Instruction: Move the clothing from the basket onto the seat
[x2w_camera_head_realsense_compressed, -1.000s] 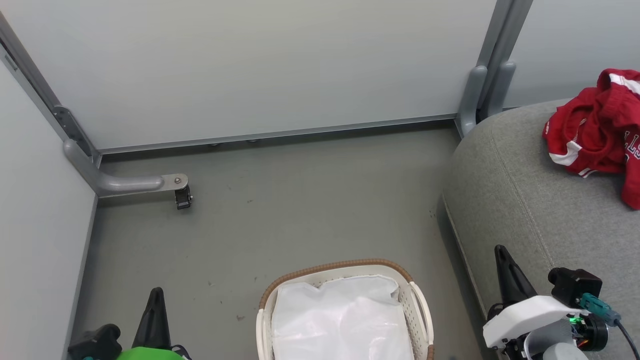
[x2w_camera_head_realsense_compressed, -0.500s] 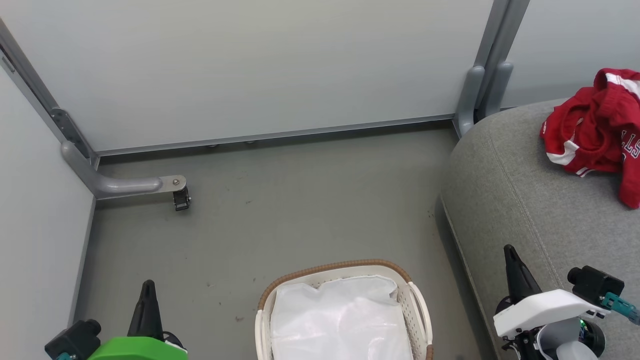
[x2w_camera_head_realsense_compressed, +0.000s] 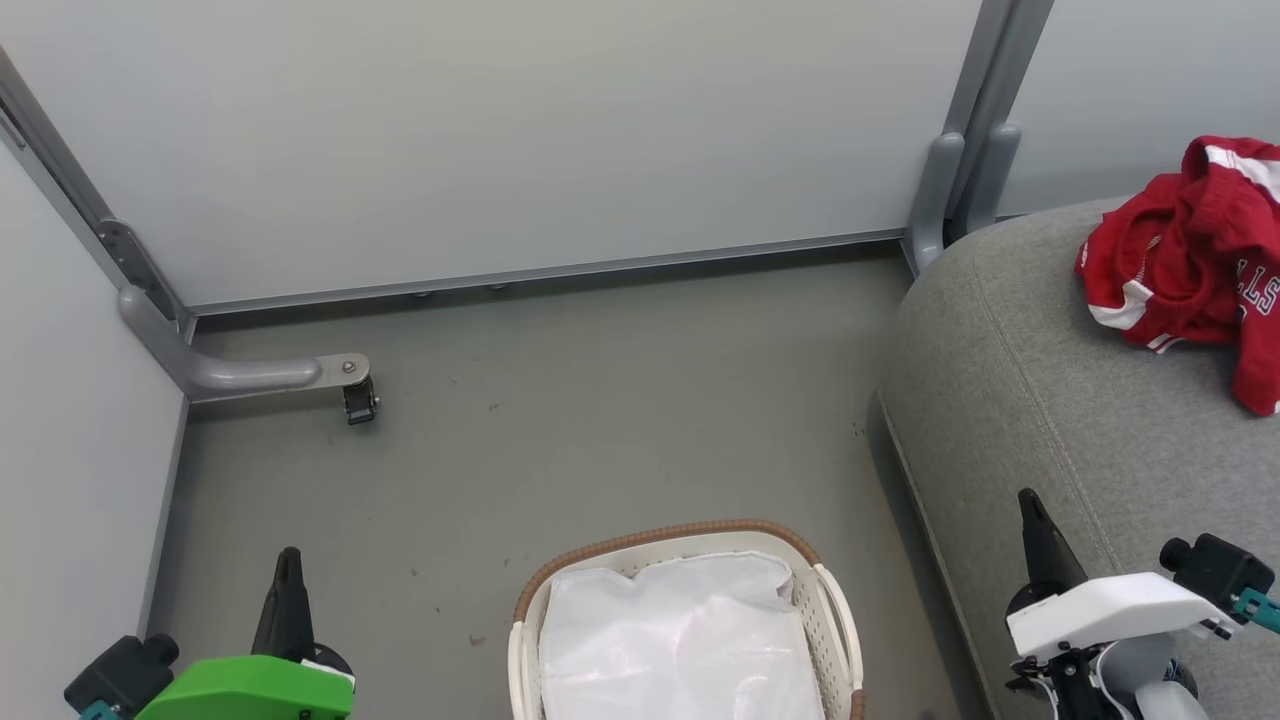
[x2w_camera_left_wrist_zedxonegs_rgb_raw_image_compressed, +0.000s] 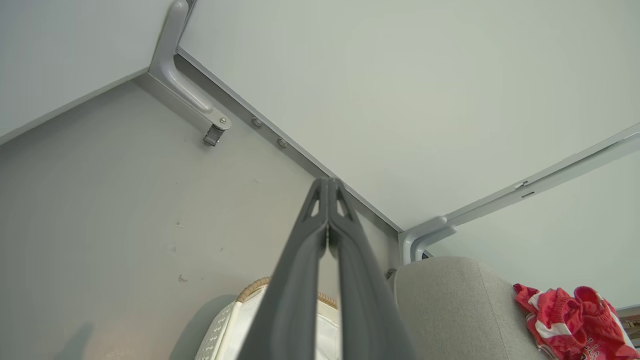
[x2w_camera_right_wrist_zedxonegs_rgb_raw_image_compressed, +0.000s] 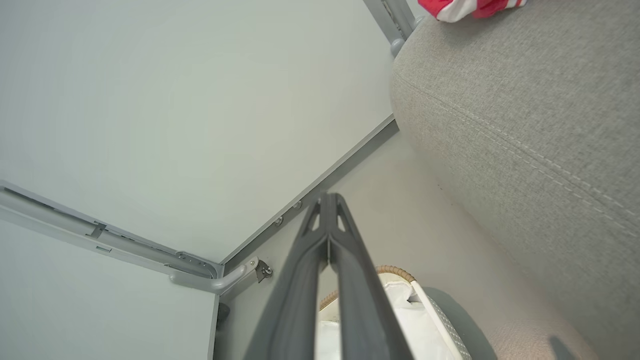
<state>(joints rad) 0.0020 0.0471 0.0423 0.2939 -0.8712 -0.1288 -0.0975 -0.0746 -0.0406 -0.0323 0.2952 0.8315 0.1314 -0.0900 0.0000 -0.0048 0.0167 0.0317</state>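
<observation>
Left jaws pressed together, empty, low left above floor (x2w_camera_head_realsense_compressed: 560, 430). Right jaws pressed together, empty, over seat (x2w_camera_head_realsense_compressed: 1040, 400) near its rounded front edge. Clothing (x2w_camera_head_realsense_compressed: 1185, 262) heaped on seat at far right, well apart from basket (x2w_camera_head_realsense_compressed: 832, 600). White lining (x2w_camera_head_realsense_compressed: 680, 640) in basket. Open floor between basket rim and wall (x2w_camera_head_realsense_compressed: 500, 130).

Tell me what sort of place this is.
Probably a partitioned test cell staged as a home corner: pale partition panels stand on grey metal posts with a castor foot, and a grey sofa seat and white laundry basket sit on a bare floor.
</observation>
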